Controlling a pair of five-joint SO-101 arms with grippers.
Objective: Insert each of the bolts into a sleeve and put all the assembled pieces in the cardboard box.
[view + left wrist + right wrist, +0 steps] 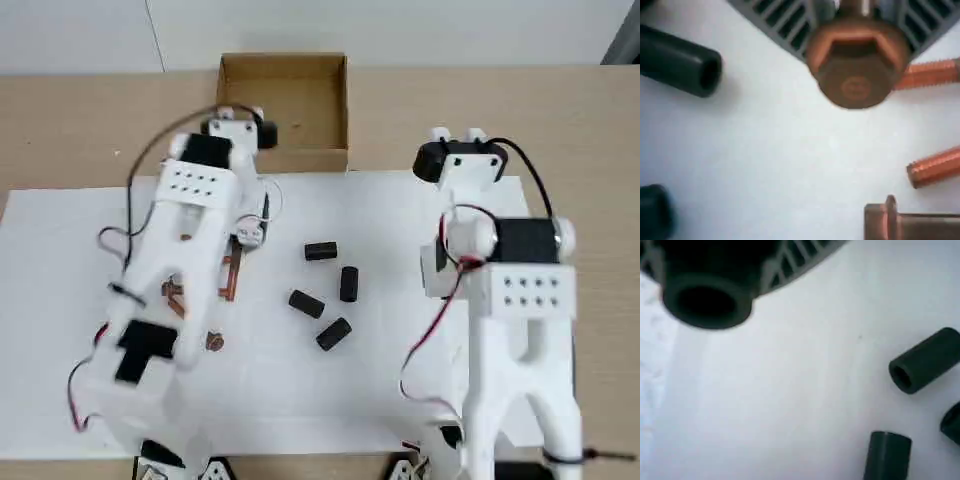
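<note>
- Nearest me, on the left of the white sheet (pixel 330 400), the loose bolts (pixel 175 295) lie flat. The left wrist view lets me count three of them.
- In the middle of the sheet, four loose sleeves (pixel 333 333) lie close together. I judge either side could reach them there.
- My left gripper (pixel 855 20) is closed around a fourth bolt (pixel 856 70), just left of those sleeves. It seems to grip behind the head, which faces the camera. I reckon that hold lets the shank be steered into a bore.
- My right gripper (pixel 715 260) is clamped on a fifth sleeve (pixel 707 300), held above the sheet's right side. Its open end faces the camera, presumably as the socket for that bolt.
- Held bolt and held sleeve are well apart, so no pair is mated yet.
- Farthest off, the cardboard box (pixel 283 68) sits on the table past the sheet's far edge, open side up to take finished pieces.
</note>
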